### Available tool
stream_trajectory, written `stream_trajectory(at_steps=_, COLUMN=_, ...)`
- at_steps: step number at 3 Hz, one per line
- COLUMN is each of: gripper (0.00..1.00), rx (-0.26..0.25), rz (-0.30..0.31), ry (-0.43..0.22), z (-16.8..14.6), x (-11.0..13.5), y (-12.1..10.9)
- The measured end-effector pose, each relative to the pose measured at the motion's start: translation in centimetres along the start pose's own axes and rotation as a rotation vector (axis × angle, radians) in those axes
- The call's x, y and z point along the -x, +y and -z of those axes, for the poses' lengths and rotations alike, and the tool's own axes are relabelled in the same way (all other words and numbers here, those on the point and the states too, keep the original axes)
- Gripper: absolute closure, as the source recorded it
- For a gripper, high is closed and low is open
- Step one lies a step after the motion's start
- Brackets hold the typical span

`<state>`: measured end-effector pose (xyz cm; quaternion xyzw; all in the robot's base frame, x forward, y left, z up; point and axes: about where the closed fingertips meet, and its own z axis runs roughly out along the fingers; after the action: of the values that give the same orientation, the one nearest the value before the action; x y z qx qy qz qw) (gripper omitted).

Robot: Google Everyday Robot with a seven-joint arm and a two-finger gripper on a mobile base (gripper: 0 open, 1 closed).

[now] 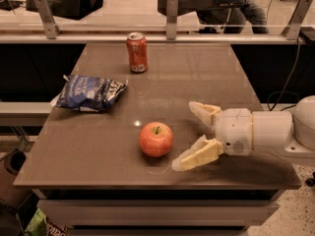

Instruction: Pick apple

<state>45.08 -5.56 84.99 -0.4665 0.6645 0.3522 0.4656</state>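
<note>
Fingers were spread wide; the gripper lay level, just at three o'clock of the apple, apart.

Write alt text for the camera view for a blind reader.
An open gripper reaches from the right toward an apple on a brown table, not touching it. A blue chip bag and soda can sit farther back.

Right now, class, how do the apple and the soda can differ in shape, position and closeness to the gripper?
The apple is round with a stem; the soda can is an upright cylinder. The apple sits at the front of the table; the soda can stands at the back. The gripper, jaws open, is close beside the apple, far from the soda can. Both are red-orange.
</note>
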Motion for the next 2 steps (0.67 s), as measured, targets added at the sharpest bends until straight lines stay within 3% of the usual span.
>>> stream_trajectory(at_steps=2, gripper=0.00, rx=0.039, rz=0.016, ry=-0.079, z=-1.9, x=1.3, y=0.6)
